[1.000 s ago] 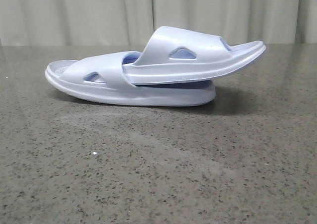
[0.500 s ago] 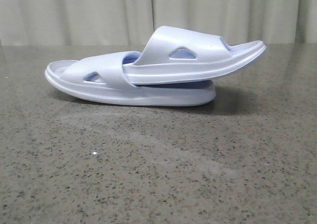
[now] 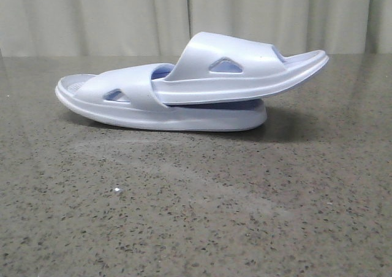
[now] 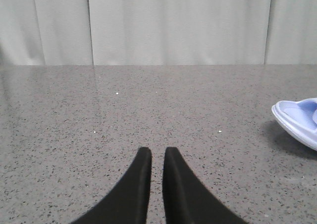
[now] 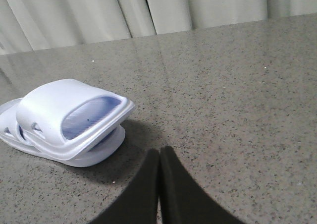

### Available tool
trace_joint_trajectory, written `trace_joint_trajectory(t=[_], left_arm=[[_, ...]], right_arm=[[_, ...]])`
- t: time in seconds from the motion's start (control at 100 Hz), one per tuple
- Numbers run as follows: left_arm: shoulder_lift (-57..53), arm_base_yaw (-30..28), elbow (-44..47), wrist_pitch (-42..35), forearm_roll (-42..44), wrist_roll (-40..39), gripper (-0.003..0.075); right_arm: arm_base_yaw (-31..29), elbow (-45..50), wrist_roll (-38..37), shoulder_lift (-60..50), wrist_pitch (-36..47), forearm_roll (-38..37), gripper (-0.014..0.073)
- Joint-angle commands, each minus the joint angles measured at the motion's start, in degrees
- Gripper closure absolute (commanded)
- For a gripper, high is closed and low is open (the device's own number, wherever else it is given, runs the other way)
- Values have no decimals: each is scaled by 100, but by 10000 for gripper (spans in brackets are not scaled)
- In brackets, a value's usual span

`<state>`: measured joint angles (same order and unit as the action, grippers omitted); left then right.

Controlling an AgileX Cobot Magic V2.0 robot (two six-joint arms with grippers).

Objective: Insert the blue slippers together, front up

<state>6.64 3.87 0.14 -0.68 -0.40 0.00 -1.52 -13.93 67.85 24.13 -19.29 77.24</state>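
Two pale blue slippers lie nested in the middle of the table. The lower slipper [image 3: 138,96] rests flat. The upper slipper [image 3: 245,75] has one end pushed under the lower one's strap, and its other end sticks up to the right. The pair also shows in the right wrist view [image 5: 59,102], and one end shows in the left wrist view [image 4: 299,122]. My left gripper [image 4: 157,152] is shut with only a thin slit, empty, well clear of the slippers. My right gripper [image 5: 159,152] is shut and empty, well clear of the pair. Neither gripper shows in the front view.
The speckled grey stone table [image 3: 196,216] stretches in front of the slippers. A pale curtain [image 3: 122,13] hangs behind the table's far edge.
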Motion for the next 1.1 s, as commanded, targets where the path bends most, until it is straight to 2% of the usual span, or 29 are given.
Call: trace_joint_trajectory(t=[0.0, 0.09, 0.17, 0.26, 0.34, 0.35, 0.36, 0.37, 0.38, 0.4, 0.45, 0.52, 0.56, 0.78, 0.82, 0.95, 1.09], left_arm=[[51, 58, 50, -410, -25, 0, 705], [51, 58, 50, -410, -25, 0, 705], [51, 58, 50, -410, -25, 0, 705], [51, 58, 50, -410, -25, 0, 705], [51, 58, 50, -410, -25, 0, 705], [51, 58, 50, -410, -25, 0, 705], [51, 58, 50, -410, -25, 0, 705], [51, 58, 50, -410, -25, 0, 705], [51, 58, 50, -410, -25, 0, 705], [51, 58, 50, -410, -25, 0, 705], [51, 58, 50, -410, -25, 0, 705], [51, 58, 50, -410, -25, 0, 705], [51, 58, 50, -410, -25, 0, 705], [51, 58, 50, -410, -25, 0, 705], [51, 58, 50, -410, -25, 0, 705], [51, 58, 50, -410, -25, 0, 705], [51, 58, 50, -410, -25, 0, 705]], right_arm=[[7, -163, 67, 21, 48, 157, 678], [7, -152, 67, 21, 72, 157, 678], [7, -152, 55, -11, 597, -14, 678], [7, -152, -355, -107, 1006, -928, 678], [7, -152, -1961, -116, 1310, -2528, 678], [7, -141, -2285, -116, 1354, -3063, 678], [7, -141, -2452, -116, 1381, -3063, 678], [7, -130, -2956, -116, 1445, -3606, 678], [7, -130, -2956, -116, 1445, -3606, 678], [7, -98, -3287, -116, 1532, -4124, 678], [7, 36, -4449, -169, 1756, -5292, 678], [7, 273, -5501, -316, 2132, -6334, 678], [7, 469, -5829, -451, 2300, -6728, 678], [7, 1587, -6248, -1590, 2713, -7131, 678], [7, 1563, -6261, -1824, 2265, -7211, 678], [-4, 1578, -6261, -2639, 1830, -7418, 678], [-4, 1578, -6261, -2603, 1548, -7458, 678]])
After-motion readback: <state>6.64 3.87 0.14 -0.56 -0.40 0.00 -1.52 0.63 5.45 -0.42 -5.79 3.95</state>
